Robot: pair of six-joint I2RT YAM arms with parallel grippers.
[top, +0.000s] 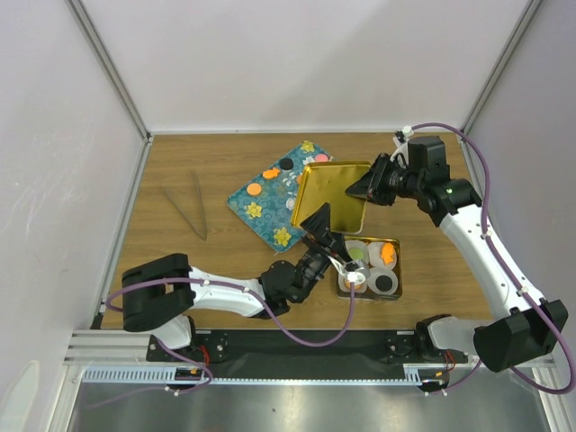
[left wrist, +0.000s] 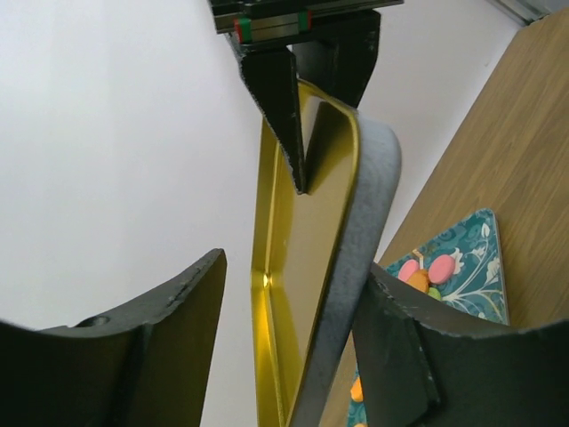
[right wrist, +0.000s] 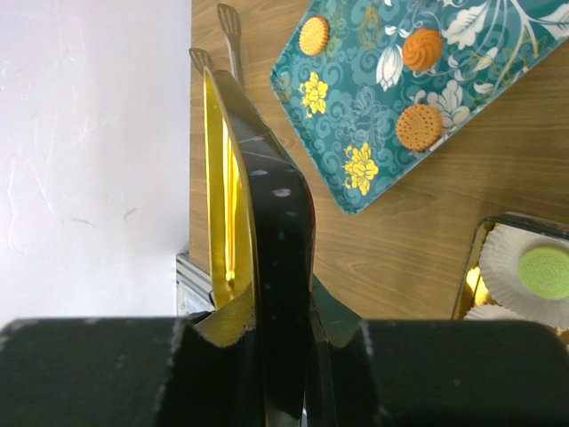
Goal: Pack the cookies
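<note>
Left claw (top: 319, 220) straddles the gold lid (top: 328, 187), slightly open with 1 finger touching; right claw (top: 360, 191) clamps its edge.

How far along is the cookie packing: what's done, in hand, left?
Done: some cookies sit in paper cups in the tin. In hand: right tool grips the gold lid; left tool straddles it. Left: cookies on the teal tray; the tin is unlidded.

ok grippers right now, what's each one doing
Left gripper: open, gold lid between its fingers, not clamped.
Right gripper: closed on the gold lid.
</note>
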